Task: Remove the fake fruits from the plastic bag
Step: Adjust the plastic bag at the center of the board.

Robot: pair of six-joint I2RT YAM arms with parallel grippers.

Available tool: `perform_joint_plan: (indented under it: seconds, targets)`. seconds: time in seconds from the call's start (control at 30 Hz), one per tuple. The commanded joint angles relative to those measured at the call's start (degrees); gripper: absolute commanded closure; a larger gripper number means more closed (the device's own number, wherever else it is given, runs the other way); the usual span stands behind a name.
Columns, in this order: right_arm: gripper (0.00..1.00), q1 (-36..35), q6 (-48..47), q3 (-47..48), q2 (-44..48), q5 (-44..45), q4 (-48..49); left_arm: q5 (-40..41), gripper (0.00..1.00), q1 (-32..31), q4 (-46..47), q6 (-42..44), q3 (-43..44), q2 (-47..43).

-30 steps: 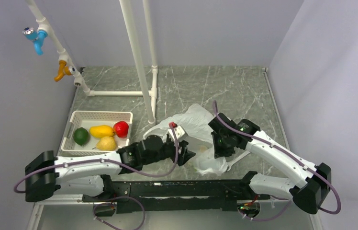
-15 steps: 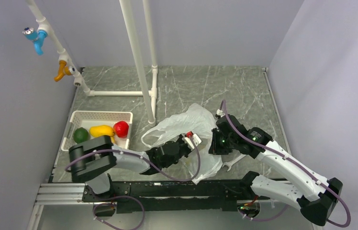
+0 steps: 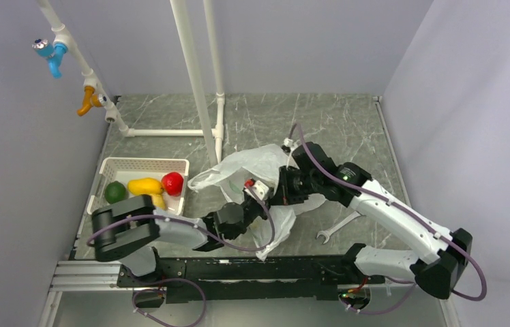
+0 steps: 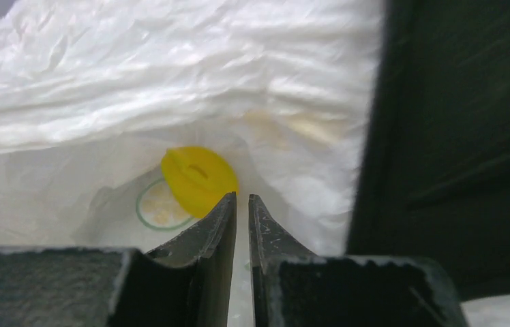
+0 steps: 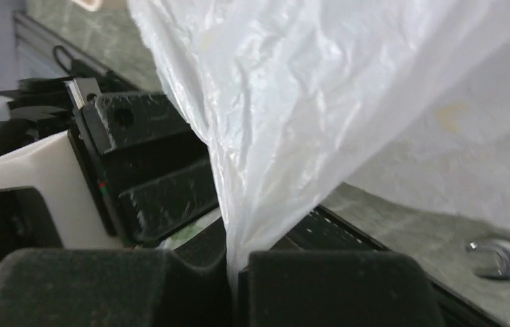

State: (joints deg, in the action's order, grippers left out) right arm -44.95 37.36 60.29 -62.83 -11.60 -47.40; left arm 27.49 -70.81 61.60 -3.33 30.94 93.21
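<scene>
The right gripper (image 5: 235, 267) is clenched on a fold of the plastic bag (image 3: 251, 166), and the film rises in a taut sheet straight out from between its pads. It holds that part of the bag up off the bench (image 3: 348, 129), about midway between the left and right edges.

The left gripper (image 4: 242, 204) sits just beside it on the near side, pressed against the bag. Its 2 fingers are drawn almost together, with only a slit between them. Whether any film is caught there I cannot tell. Just past its tips a yellow shape (image 4: 198, 178) sits beside a green ring print; print or fruit, I cannot tell.

The bag's loose end hangs toward the near edge.

4 fake fruits lie in the white latticed tray (image 3: 144, 162) by the left edge: a dark green one (image 3: 114, 192), an orange-yellow one (image 3: 144, 184), a red one (image 3: 172, 182) and a yellow one (image 3: 159, 199) half hidden by the left arm.

A wrench (image 3: 337, 227) lies near the near edge, right of the bag.
</scene>
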Motion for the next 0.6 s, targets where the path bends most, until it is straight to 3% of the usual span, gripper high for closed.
perform_joint_plan:
  seconds: [0.0, 0.2, 0.3, 0.43, 0.57]
  targets:
    - [1.0, -3.0, -3.4, 7.3, -4.3, -7.6, 6.5, 0.6, 0.82, 0.0, -4.3, -9.8, -3.6, -9.0]
    - [1.0, -9.4, -6.1, 14.6, -8.5, -14.5, 7.6, 2.3, 0.85, 0.4, -36.7, -18.1, -1.5, -28.6]
    - [1.0, -10.6, -5.6, 14.7, -7.1, -19.7, 11.7, 0.9, 0.85, 0.3, -48.5, -22.8, -1.2, -37.2]
    - [1.0, -9.1, -4.5, 6.6, -2.8, -22.8, 18.0, -2.7, 0.81, 0.3, -57.4, -26.4, -1.8, -44.8]
    - [1.0, 0.1, -2.2, -8.8, 1.8, -32.3, 27.8, -5.6, 0.75, 0.3, -62.8, -28.7, 0.2, -41.8]
